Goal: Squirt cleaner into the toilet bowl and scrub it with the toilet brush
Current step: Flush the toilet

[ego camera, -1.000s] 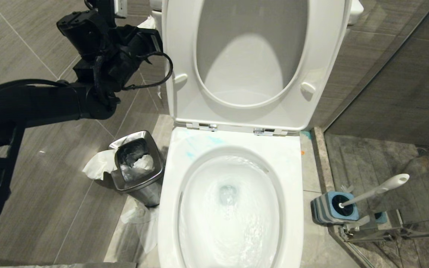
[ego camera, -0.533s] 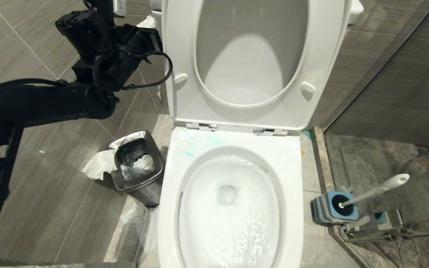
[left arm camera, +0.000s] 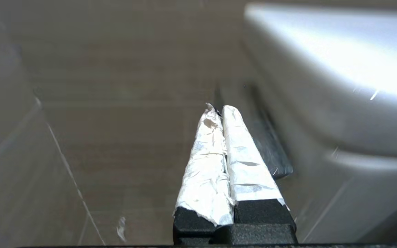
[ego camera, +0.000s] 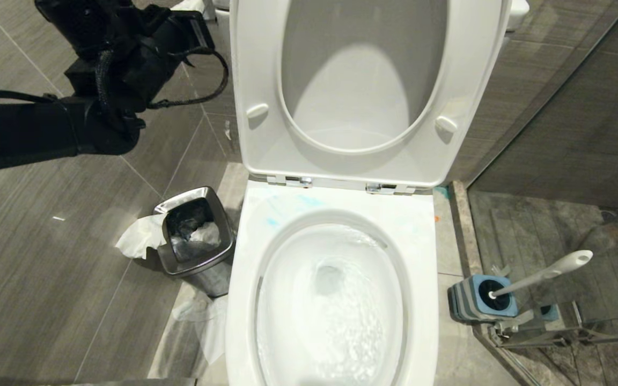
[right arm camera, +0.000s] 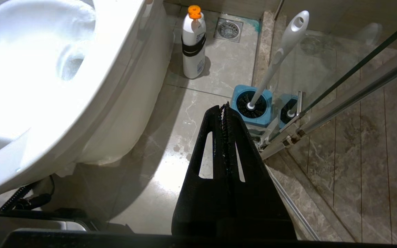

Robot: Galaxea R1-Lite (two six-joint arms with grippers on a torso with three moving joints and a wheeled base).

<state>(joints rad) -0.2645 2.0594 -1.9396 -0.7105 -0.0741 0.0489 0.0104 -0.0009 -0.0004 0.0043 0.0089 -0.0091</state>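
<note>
- Both of our grippers are clenched on nothing. The right gripper [right arm camera: 226,113], nearest us, hangs low beside the toilet with its black fingers pressed together, aimed at the floor just short of the brush holder; we judge it parked there, clear of the bowl.
- Closest of the task's things, the toilet bowl [ego camera: 336,305] lies directly below our head camera, its oval running lengthwise away from us toward the hinges. Water churns inside it, and faint blue smears of cleaner [ego camera: 287,210] mark the rim's far left corner.
- On the floor just beside the bowl's right edge, the toilet brush [ego camera: 542,274] stands head-down in its blue-and-grey holder [ego camera: 478,300], so it is stowed, not in use. Its long handle leans up and away from the toilet, knob end highest, against the glass shower partition.
- On the floor at the bowl's left edge sits a steel waste bin [ego camera: 193,236], open, with paper spilling beside it.
- Further back, a white bottle [right arm camera: 193,41] with an orange cap stands upright on the floor by the toilet's base.
- Farthest, the left gripper [left arm camera: 221,113] is raised beside the upright lid [ego camera: 362,86], paper-wrapped fingers shut together, holding nothing.
</note>
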